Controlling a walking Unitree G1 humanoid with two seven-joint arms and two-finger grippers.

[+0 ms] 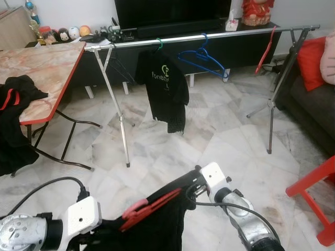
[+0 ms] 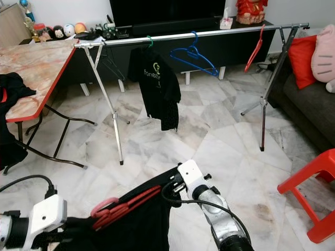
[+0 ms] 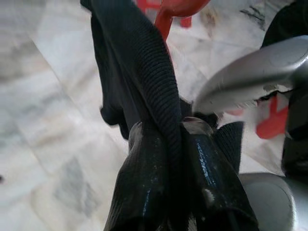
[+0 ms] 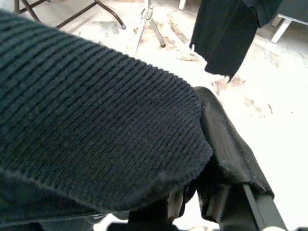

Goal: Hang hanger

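The left gripper (image 3: 168, 144) is clenched on a fold of the black garment (image 1: 157, 225), its two fingers (image 3: 144, 178) pinching the ribbed cloth between them; the right gripper (image 4: 211, 159) grips the same garment at its far edge, knit fabric draped over one finger, so the cloth is stretched between the two arms low in front of the robot; a red hanger (image 1: 149, 208) lies across the top of the garment between the grippers, and whether it is properly threaded into the neck I cannot tell; further out, across the marble floor (image 1: 220, 141), stands the metal rail (image 1: 209, 35), already carrying a black T-shirt (image 1: 165, 86) on a green hook, an empty blue hanger (image 1: 201, 57) and a red one (image 1: 267, 49) near its right end; judging by this, the garment is in hand but well apart from the rail, so the approach, lift and hooking remain
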